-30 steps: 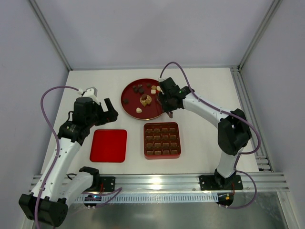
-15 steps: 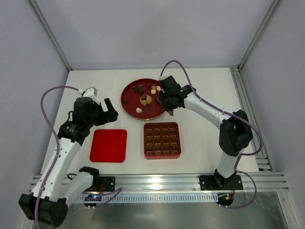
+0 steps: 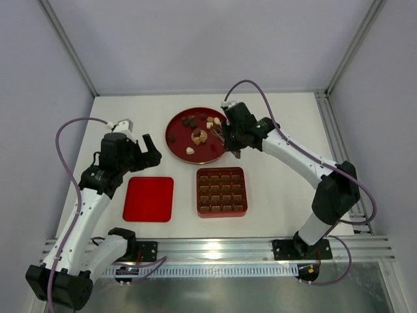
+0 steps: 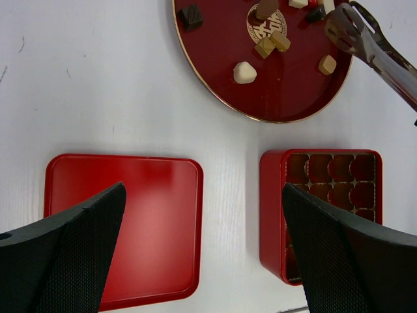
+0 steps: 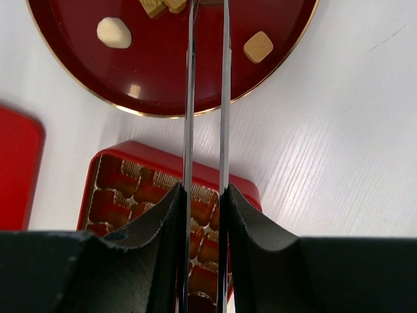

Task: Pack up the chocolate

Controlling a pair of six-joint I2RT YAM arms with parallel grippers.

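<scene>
The chocolate pieces (image 3: 195, 135), dark, light brown and cream, lie on a round red plate (image 3: 171, 140). They also show in the left wrist view (image 4: 244, 72) and the right wrist view (image 5: 114, 32). My right gripper (image 3: 233, 138) (image 5: 203, 195) is shut on metal tongs (image 5: 190, 98), whose blades reach over the plate's right part (image 4: 371, 45). The tong tips are cut off in the right wrist view, and nothing shows between them. My left gripper (image 3: 152, 149) (image 4: 203, 195) is open and empty above the table behind the lid, left of the plate.
The square red box (image 3: 221, 192) with brown compartments sits in front of the plate. The flat red lid (image 3: 148, 198) lies to its left. White walls and frame posts enclose the table.
My right arm has risen a little, lifting the tongs over the plate's right side. The left arm has not moved.
</scene>
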